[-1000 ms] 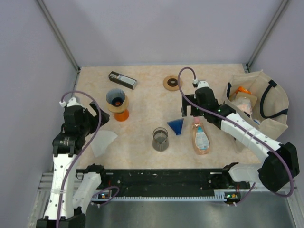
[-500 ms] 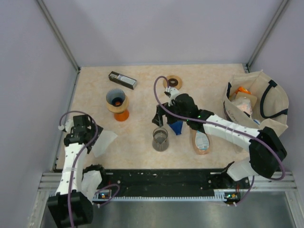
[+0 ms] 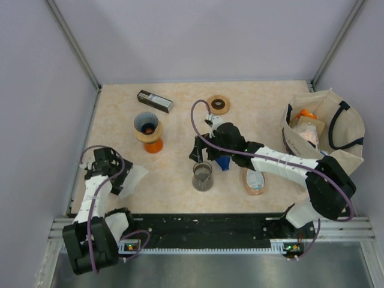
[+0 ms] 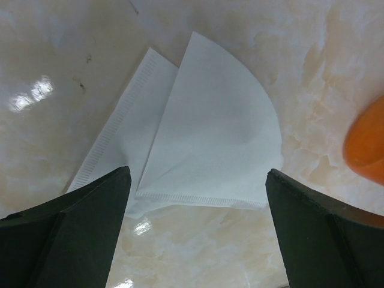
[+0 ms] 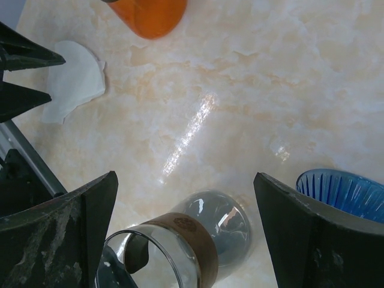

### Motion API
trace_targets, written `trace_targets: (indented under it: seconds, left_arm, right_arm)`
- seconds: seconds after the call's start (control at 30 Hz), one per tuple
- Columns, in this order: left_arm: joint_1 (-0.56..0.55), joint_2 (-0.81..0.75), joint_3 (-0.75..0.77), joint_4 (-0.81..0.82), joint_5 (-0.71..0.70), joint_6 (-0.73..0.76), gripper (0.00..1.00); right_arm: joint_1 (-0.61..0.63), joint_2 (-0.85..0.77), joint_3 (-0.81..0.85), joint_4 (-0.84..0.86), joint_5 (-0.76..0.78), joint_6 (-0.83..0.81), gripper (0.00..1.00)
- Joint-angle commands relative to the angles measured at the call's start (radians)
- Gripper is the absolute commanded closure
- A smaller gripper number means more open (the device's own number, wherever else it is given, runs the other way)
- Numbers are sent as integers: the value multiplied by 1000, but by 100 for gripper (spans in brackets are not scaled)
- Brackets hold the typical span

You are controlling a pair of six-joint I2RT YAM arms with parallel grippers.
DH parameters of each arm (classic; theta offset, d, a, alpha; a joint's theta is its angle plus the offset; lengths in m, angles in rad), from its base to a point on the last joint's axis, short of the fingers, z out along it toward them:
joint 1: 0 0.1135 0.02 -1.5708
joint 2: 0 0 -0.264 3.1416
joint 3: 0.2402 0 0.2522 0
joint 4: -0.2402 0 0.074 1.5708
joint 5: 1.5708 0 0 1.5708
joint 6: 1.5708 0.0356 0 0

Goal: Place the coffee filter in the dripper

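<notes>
Paper filter [image 4: 204, 138] beneath left end effector [image 4: 197, 173]

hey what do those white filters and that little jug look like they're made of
The filters look like thin matte white paper, with a crimped seam along one edge. The jug looks like clear shiny glass; its brown band could be leather or plastic.

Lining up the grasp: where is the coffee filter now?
Top view: the coffee filter lies flat near-left on the table, directly under the open left end effector.
</notes>
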Motion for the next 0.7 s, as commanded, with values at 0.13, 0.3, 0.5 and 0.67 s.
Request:
trace_targets:
  seconds: [0.13,0.3,0.5,0.67]
  left_arm:
    - [6,39,-72,80,109,-22,1]
    - [4,8,-104,80,167,-31,1]
    - [-6,-78,-179,92,247,-61,1]
    - [-43,-138,-214,88,264,-87,1]
  right_arm:
    - [12,-43,-8,34,25,-8,4]
    - [11,-40,-9,32,28,-4,4]
    - [11,-33,-6,37,17,7,4]
    - [12,-13,-5,47,-4,27,4]
